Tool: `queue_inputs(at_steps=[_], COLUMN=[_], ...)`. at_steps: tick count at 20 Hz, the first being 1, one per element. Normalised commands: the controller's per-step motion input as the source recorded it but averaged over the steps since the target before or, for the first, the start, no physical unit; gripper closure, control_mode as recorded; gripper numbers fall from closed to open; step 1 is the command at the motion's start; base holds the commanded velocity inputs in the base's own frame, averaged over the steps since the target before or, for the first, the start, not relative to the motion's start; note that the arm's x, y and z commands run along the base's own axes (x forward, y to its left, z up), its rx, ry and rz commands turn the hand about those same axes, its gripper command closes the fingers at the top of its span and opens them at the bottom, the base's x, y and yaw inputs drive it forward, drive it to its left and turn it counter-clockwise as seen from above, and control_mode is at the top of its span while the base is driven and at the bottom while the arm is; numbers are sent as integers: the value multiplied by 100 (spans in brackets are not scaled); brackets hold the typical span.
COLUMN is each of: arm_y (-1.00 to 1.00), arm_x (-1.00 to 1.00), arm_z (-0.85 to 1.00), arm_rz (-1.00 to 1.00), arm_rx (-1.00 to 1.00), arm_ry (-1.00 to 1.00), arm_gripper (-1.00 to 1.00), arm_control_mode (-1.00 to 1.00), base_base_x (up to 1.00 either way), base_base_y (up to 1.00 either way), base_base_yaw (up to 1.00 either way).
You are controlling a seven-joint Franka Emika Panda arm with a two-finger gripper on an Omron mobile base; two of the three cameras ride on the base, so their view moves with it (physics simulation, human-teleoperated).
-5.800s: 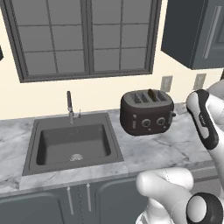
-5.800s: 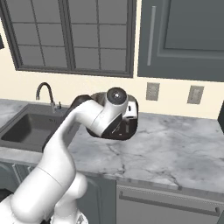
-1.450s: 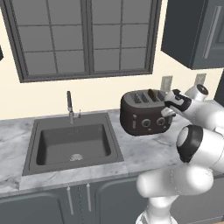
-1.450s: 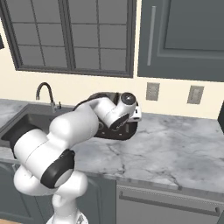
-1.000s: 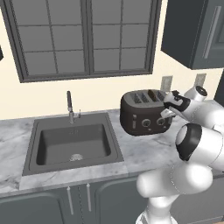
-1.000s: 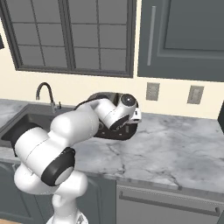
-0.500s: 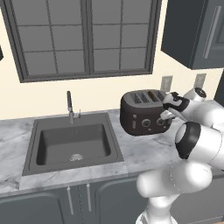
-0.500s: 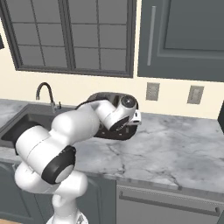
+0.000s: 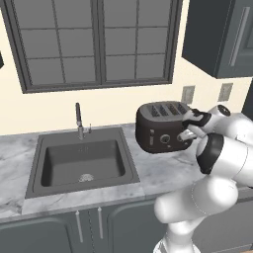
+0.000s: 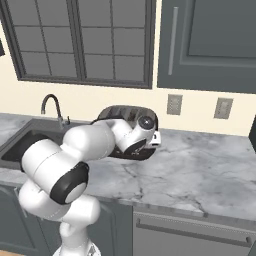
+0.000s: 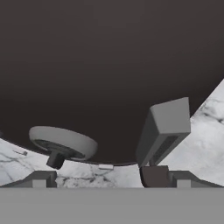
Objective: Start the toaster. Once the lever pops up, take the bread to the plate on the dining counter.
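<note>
The dark toaster [image 9: 160, 127] stands on the marble worktop right of the sink, and its top also shows behind my arm [image 10: 126, 111]. My gripper [image 9: 188, 131] is pressed close against its right end. In the hand view the gripper [image 11: 98, 177] is open, facing the toaster's dark wall [image 11: 105, 65]. The dark lever [image 11: 165, 127] tab juts out just inside my right fingertip [image 11: 154, 175]. A round silvery knob [image 11: 63, 142] sits above the left fingertip. The lever tab is between the fingers. The bread is hidden; the plate and dining counter are out of view.
A dark sink [image 9: 81, 160] with a tap [image 9: 79, 118] lies left of the toaster. Wall outlets [image 9: 188, 93] and an upper cabinet [image 9: 217, 34] sit behind and above it. Marble worktop [image 10: 200, 175] stretches to the right.
The hand has crept slightly lower and closer to the toaster's right end. The jaws stay open and the toaster has not moved.
</note>
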Motion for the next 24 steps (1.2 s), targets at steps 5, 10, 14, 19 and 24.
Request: queue_inputs(at_steps=[5,10,14,19,24], arm_y=[0,0,0,0,0], arm_x=[0,0,0,0,0], arm_z=[-19,-16,-15,-3,0], arm_rz=[0,0,0,0,0], arm_rx=[0,0,0,0,0], arm_ry=[0,0,0,0,-3], arm_gripper=[-100,-100,-100,-100,-100], arm_control_mode=[-100,-100,-100,-100,-100], base_base_x=[0,0,0,0,0], base_base_y=[0,0,0,0,0], base_base_yaw=[0,0,0,0,0])
